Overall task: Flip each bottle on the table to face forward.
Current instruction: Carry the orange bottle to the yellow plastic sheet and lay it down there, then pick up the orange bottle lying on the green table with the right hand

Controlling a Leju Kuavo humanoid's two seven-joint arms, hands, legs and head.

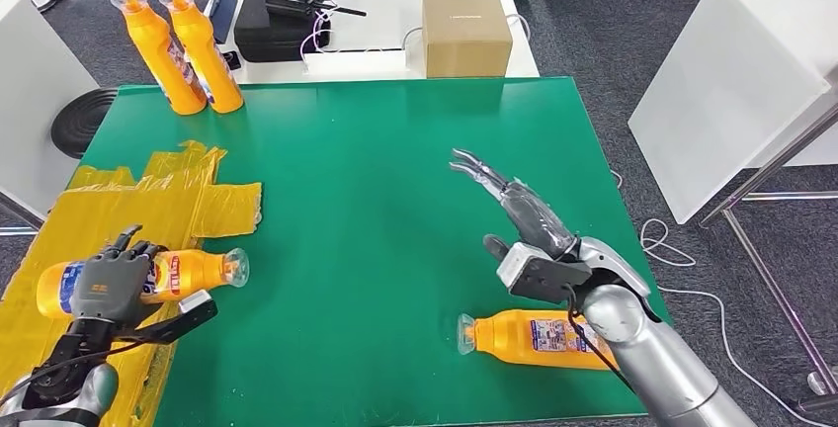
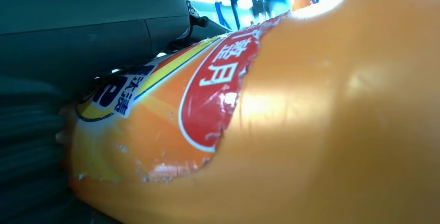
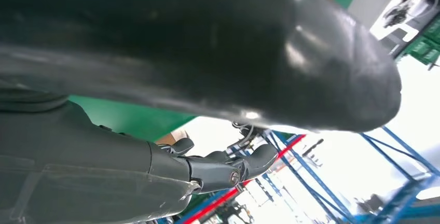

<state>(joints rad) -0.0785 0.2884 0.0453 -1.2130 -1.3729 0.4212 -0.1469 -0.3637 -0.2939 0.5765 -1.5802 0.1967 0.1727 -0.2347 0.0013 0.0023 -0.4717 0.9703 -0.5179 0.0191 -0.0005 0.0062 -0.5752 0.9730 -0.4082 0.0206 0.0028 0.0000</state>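
A humanoid robot works at a green table [image 1: 395,180], where orange bottles are to be turned to face forward. Its left hand [image 1: 109,284] lies over the body of one bottle [image 1: 188,271] that rests on its side on a patch of yellow tape [image 1: 158,200], fingers curled around the middle and cap end pointing right toward the middle of the table — a hold that looks meant for rolling or lifting the bottle. From the left wrist, that bottle [image 2: 290,125] fills the picture, pressed close against the palm; its red-edged label carries white Chinese characters, one legible as "月", with darker blue characters on a yellow band beside it. The brand cannot be read.

The right hand [image 1: 514,212] hangs above bare green table, fingers stretched out straight and holding nothing, the fingertips [image 1: 469,165] pointing toward the far side. Behind its wrist, near the front edge, a second bottle [image 1: 534,336] lies on its side, label up, cap pointing toward the left hand; its print is too small to read. By the look of it, this one awaits its turn.

Well beyond both sets of fingertips, two more bottles [image 1: 183,46] stand upright together at the far left corner, seemingly already dealt with. Past the table, a cardboard box [image 1: 466,34] and a black case [image 1: 272,22] sit on a white bench.
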